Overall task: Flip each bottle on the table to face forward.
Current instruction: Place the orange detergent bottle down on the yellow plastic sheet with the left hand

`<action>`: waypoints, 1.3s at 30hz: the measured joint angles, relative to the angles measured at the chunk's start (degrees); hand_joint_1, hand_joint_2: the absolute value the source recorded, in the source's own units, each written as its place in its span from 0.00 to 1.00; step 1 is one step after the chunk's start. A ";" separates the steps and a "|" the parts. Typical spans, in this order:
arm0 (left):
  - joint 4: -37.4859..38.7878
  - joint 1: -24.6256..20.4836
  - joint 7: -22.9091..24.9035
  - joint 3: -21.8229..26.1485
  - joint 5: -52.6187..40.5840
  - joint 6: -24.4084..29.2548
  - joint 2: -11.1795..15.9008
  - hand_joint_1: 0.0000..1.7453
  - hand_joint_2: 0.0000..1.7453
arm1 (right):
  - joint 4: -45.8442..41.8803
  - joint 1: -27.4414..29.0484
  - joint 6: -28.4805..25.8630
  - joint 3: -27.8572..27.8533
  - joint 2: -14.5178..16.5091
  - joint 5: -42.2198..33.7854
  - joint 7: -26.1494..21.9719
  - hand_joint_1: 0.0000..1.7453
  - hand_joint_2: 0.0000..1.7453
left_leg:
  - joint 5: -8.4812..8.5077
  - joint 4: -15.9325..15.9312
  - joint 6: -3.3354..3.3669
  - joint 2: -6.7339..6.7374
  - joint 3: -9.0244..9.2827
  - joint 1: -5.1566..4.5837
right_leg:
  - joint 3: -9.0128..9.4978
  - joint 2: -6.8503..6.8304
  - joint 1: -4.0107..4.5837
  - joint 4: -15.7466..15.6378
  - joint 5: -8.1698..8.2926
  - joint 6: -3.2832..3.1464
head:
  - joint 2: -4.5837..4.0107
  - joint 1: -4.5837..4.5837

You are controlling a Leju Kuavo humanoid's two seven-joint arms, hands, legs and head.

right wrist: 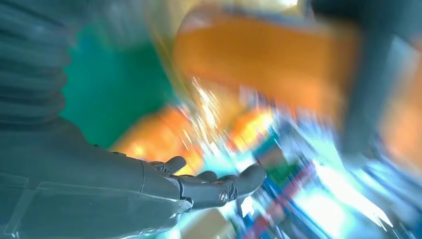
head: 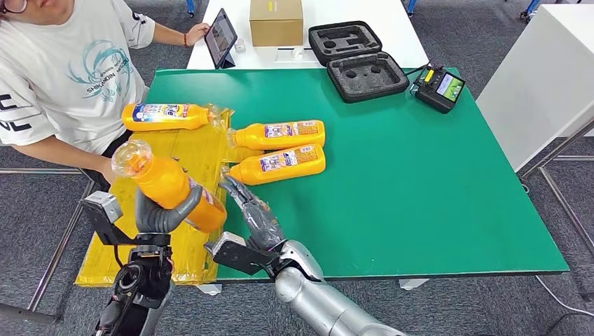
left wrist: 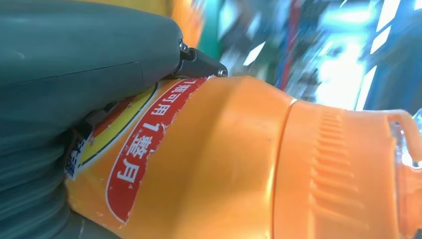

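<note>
Bottle (head: 168,183) gripped aloft in left hand (head: 162,215), right hand (head: 251,210) empty, fingers apart, three bottles (head: 279,134) lying just beyond

person (head: 63,77) seated far-left | tablet (head: 220,38) | cardboard box (head: 276,21) | foam case (head: 357,59) open | controller (head: 439,88)

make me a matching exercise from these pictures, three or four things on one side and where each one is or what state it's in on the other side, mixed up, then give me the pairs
Things
1. left hand
2. right hand
3. tablet
4. foam-lined case

States
A. lies open on the green mat
B. holds an orange bottle off the table
C. propped up on the white table
D. holds nothing, fingers apart

Pairs: 1-B, 2-D, 3-C, 4-A
</note>
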 joint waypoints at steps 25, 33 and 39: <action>30.33 -23.71 13.00 -4.43 -71.90 9.08 9.61 1.00 1.00 | -36.17 9.61 1.61 0.93 -1.89 4.86 -5.81 0.00 1.00 | 0.25 -0.01 -0.07 0.09 -0.05 0.02 | -0.09 0.01 0.01 0.02 0.26 -0.14 | 0.00 0.01; 46.94 -30.81 14.22 -10.20 -77.55 1.90 9.97 1.00 1.00 | -29.84 7.38 4.89 6.12 -1.14 3.96 -5.59 0.00 1.00 | 0.25 0.00 -0.05 0.04 -0.13 0.01 | -0.11 0.00 0.00 0.03 0.21 -0.10 | 0.00 0.01; 51.95 -32.97 14.13 -11.58 -77.44 -2.63 10.10 1.00 1.00 | -28.16 6.94 5.40 6.94 -1.13 3.74 -5.60 0.00 1.00 | 0.24 0.00 -0.06 0.02 -0.18 0.01 | -0.16 0.00 0.00 0.02 0.20 -0.11 | 0.00 0.02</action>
